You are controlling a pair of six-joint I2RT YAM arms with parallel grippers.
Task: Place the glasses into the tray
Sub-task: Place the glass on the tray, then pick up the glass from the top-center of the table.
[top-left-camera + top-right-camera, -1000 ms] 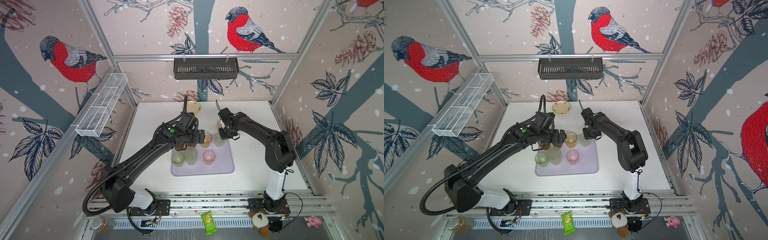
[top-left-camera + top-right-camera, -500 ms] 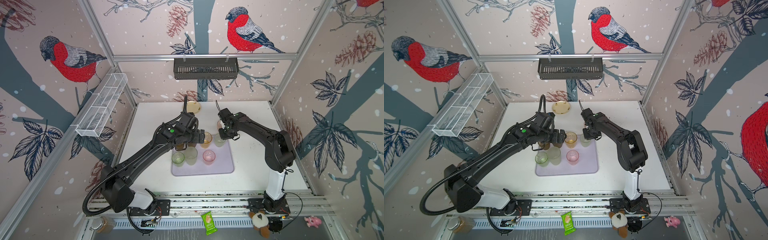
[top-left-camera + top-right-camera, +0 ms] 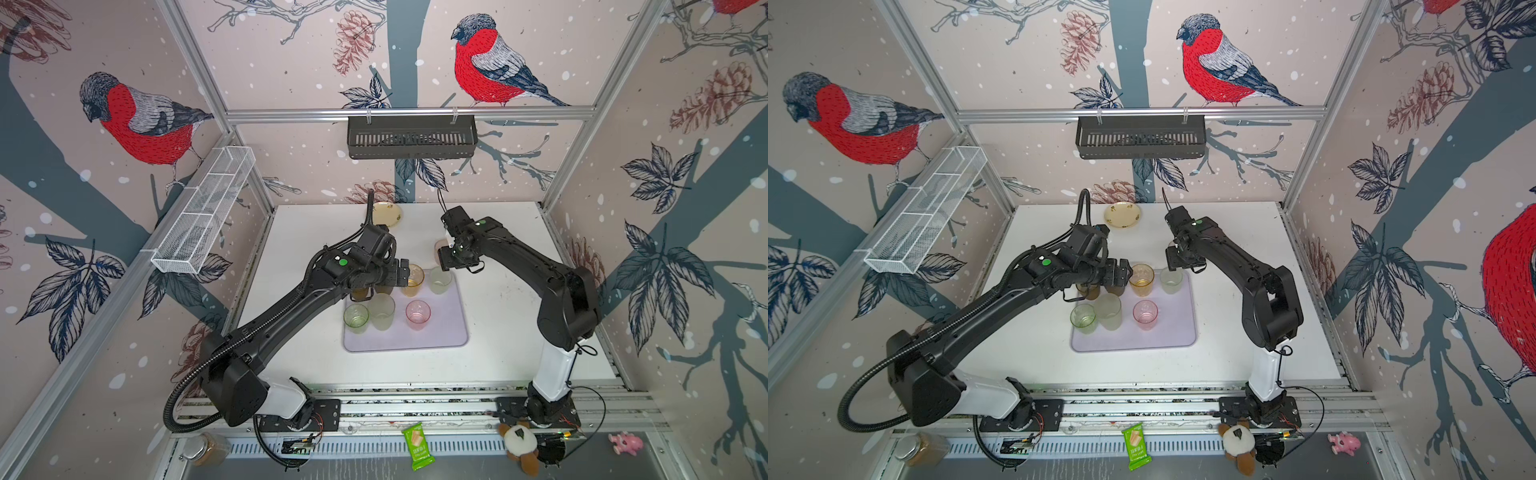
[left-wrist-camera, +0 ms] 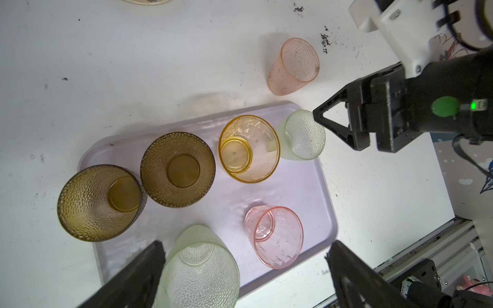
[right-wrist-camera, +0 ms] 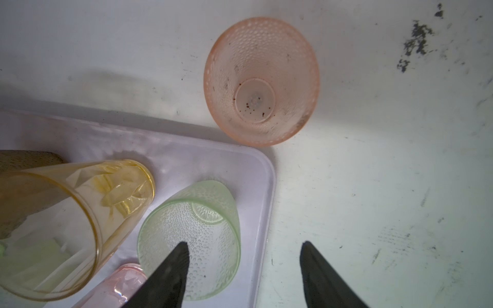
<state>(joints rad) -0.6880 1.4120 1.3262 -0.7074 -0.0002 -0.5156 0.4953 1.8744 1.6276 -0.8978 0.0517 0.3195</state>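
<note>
R end effector (image 5: 244, 244) opened off green glass (image 5: 194, 221) in tray (image 5: 186, 157); L end effector (image 4: 245, 242) wide.

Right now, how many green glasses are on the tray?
3. A small green glass stands in the tray's far right corner; the tall frosted glass and a shorter green glass stand side by side by its left edge.

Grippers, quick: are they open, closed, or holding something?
Left gripper: open, holding nothing.
Right gripper: open, holding nothing.
</note>
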